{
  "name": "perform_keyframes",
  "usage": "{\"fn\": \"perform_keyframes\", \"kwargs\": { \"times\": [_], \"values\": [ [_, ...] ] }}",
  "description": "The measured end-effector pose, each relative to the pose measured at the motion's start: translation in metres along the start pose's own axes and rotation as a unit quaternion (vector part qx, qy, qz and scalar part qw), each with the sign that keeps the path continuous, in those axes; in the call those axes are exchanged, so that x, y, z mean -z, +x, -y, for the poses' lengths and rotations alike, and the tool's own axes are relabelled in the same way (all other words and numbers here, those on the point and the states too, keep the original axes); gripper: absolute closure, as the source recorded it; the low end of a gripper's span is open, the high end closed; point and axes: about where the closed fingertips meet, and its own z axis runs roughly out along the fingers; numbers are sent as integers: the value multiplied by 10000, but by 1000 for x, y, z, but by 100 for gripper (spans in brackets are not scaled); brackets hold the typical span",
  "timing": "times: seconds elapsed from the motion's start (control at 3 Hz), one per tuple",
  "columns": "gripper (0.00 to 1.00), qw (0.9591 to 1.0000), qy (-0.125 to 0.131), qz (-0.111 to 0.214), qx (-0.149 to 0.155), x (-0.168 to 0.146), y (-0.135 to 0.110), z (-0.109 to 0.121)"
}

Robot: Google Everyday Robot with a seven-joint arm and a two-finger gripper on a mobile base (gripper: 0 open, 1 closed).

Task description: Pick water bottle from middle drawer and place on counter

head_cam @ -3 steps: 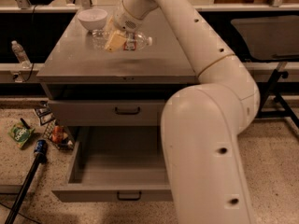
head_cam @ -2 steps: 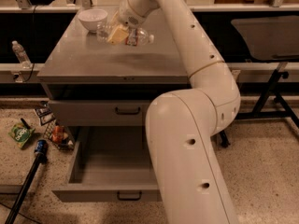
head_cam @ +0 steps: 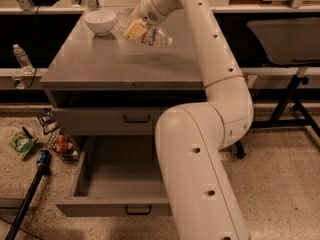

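Note:
My gripper (head_cam: 135, 30) reaches over the back of the counter (head_cam: 115, 61), just right of a white bowl (head_cam: 100, 21). It is opening around the water bottle (head_cam: 154, 36), a small clear bottle with a reddish label. The bottle lies tilted, with its white cap pointing right and slightly down, low over the counter top. I cannot tell whether the bottle touches the surface. The middle drawer (head_cam: 120, 184) is pulled wide open at the bottom of the cabinet and its inside shows nothing. My arm passes in front of its right part.
The alike grey drawer (head_cam: 105, 119) above is closed. A label-less clear bottle (head_cam: 21, 57) stands on the ledge at the left. A green bag (head_cam: 22, 145), a blue can (head_cam: 43, 159) and small items lie on the floor at the left. A dark stand (head_cam: 287, 39) is at the right.
My gripper has moved with the bottle toward the back of the counter. The drawers have not moved.

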Motion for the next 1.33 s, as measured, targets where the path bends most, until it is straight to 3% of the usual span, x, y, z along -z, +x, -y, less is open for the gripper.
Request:
{"fn": "perform_keyframes", "kwargs": {
  "times": [0.33,1.0,1.33],
  "values": [
    [0,9996,-87,-89,-248,-12,18,-3],
    [0,9990,-2,-74,-436,-6,28,3],
    [0,9950,538,644,-537,59,31,33]
  ]
}}
